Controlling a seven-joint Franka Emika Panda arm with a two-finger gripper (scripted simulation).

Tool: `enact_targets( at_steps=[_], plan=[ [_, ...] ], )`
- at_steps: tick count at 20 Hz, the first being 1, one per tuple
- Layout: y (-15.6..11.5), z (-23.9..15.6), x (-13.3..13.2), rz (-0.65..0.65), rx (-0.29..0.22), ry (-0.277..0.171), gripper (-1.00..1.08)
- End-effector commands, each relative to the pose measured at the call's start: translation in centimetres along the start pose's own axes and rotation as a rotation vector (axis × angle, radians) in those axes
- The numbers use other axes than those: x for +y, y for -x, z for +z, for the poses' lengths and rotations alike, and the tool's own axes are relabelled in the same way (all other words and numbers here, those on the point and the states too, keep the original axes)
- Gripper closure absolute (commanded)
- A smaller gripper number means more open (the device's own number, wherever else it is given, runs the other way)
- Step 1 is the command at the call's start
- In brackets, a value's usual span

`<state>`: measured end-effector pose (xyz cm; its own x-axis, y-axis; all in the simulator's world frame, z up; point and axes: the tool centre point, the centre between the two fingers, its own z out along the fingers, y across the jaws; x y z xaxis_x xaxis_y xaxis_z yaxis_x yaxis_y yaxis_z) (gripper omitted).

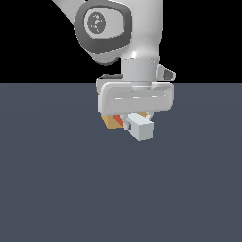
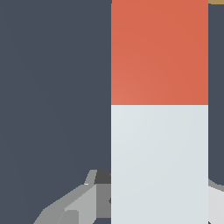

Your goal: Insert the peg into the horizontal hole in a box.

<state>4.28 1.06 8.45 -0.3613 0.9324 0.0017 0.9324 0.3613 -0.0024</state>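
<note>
Long square-section peg, red-orange short end and white rest, is held off the dark grey floor, white end toward the camera, red end pointing away at the tan cube box. Box sits just behind, at the exterior view's left of the peg, mostly hidden. White gripper is clamped on the white section. Hole not visible.
</note>
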Motion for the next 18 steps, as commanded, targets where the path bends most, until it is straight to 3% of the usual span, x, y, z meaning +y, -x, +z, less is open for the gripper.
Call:
enact_targets(
  at_steps=[1, 9, 18],
  plan=[
    [-1.3, -0.8, 1.1, 0.023, -0.001, 0.003, 1.08],
    [-3.8, -1.9, 3.4, 0.062, -0.002, 0.003, 1.08],
    [-4.1, -1.8, 3.6, 0.067, -0.001, -0.001, 1.08]
  ],
)
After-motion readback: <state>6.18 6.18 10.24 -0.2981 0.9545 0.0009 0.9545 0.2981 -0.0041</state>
